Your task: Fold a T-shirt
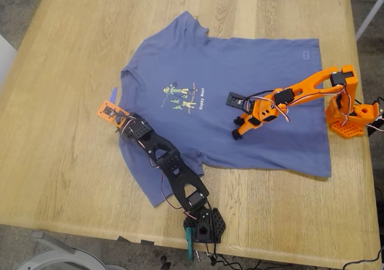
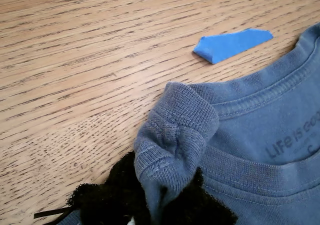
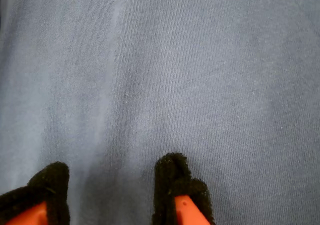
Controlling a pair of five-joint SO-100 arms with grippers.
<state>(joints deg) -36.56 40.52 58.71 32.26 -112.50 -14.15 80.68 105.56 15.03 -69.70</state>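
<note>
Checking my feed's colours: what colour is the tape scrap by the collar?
Bright blue tape scrap, clearest in the first wrist view.

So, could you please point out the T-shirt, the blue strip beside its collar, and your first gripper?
T-shirt [image 1: 264, 132]: exterior view, on the flat body fabric.
Blue strip [image 2: 231, 43]: first wrist view, mid-strip, on the wood.
My first gripper [image 2: 162, 197]: first wrist view, at the pinched collar fold.

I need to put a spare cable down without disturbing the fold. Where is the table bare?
Bare wood runs along the table on the exterior view's left, beyond the T-shirt collar and blue tape scrap, and along the far edge above the shirt. It is crowded around my first gripper at the collar and my second gripper mid-shirt.
</note>
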